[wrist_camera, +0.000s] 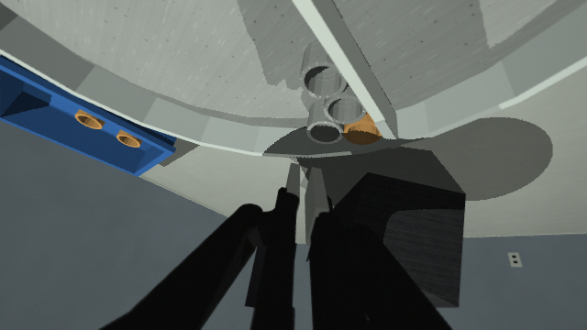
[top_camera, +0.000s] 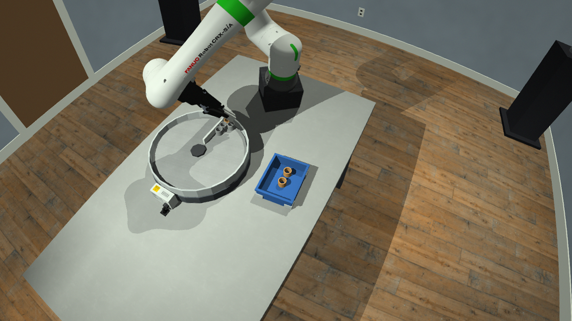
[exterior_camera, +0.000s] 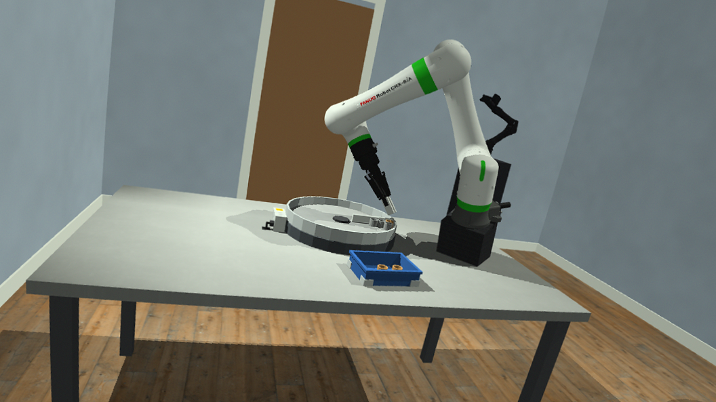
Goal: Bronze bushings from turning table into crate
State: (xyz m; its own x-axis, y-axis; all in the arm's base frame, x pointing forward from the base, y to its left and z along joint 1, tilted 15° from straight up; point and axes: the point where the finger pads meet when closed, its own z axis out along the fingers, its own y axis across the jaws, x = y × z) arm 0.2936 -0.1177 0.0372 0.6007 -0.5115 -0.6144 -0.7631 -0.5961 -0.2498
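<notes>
The turning table point(top_camera: 216, 195) point(exterior_camera: 338, 234) point(wrist_camera: 229, 137) is a grey disc inside a raised pale rim. One bronze bushing point(top_camera: 226, 120) point(wrist_camera: 362, 129) stands on it near the rim, against a thin guide bar. Three steel bushings show beside it, one of them a steel bushing point(top_camera: 219, 131) point(wrist_camera: 316, 59) farther in. The blue crate point(top_camera: 277, 198) point(exterior_camera: 394, 278) point(wrist_camera: 46, 124) holds two upright bronze bushings, one here point(top_camera: 287, 174) point(wrist_camera: 89, 120) and one here point(top_camera: 281, 185) point(wrist_camera: 128, 139). My gripper point(top_camera: 233, 116) point(exterior_camera: 391, 210) point(wrist_camera: 302, 181) is shut, tilted and empty, above the rim near the bushings.
The guide bar point(top_camera: 212, 131) point(exterior_camera: 361, 218) point(wrist_camera: 348, 60) runs from near the dark hub point(top_camera: 198, 150) toward the rim. A white box point(top_camera: 162, 193) point(exterior_camera: 280, 219) sits outside the rim. The black arm base point(top_camera: 281, 98) point(exterior_camera: 466, 240) point(wrist_camera: 422, 247) stands beyond the turning table.
</notes>
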